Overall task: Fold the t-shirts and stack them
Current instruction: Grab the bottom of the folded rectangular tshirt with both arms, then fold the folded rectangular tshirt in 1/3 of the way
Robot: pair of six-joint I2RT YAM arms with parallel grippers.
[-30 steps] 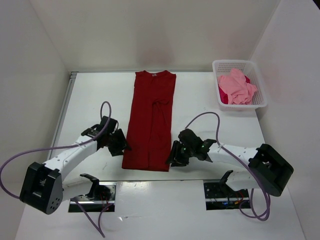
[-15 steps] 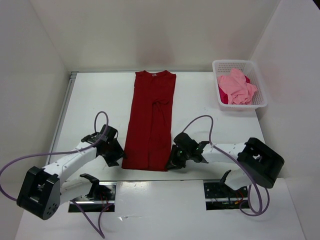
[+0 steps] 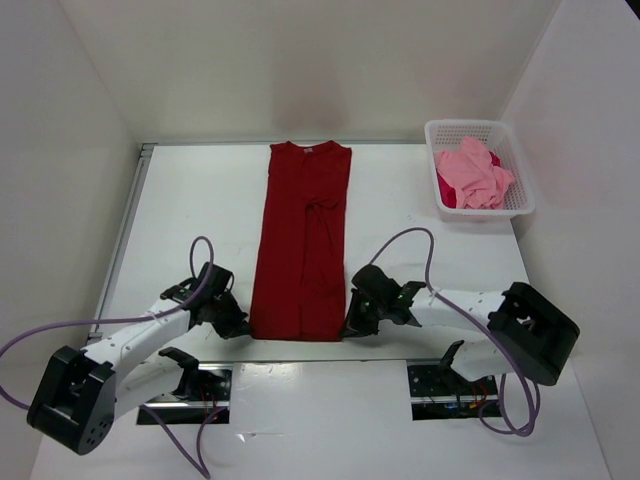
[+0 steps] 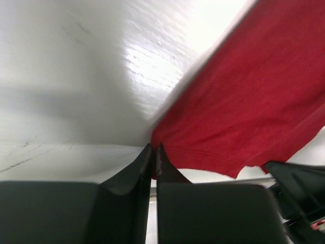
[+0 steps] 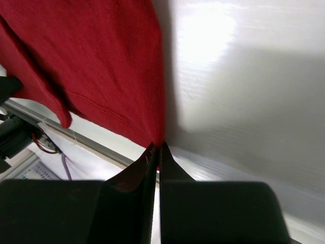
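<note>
A dark red t-shirt (image 3: 305, 235) lies folded lengthwise into a long strip down the middle of the table, collar at the far end. My left gripper (image 3: 243, 326) is shut on its near left hem corner (image 4: 161, 140). At the near right hem corner (image 5: 155, 133) my right gripper (image 3: 349, 325) is shut on the cloth as well. Both pairs of fingers pinch red cloth between their tips. A light pink t-shirt (image 3: 472, 172) is heaped over a magenta one (image 3: 446, 191) in the basket.
A white mesh basket (image 3: 520, 168) stands at the far right of the table. White walls close in on the left, back and right. Purple cables loop off both arms. A metal rail (image 3: 127, 225) runs along the table's left edge.
Both grippers slid in to the shirt's near hem corners and shut on them. The hem has hardly shifted.
</note>
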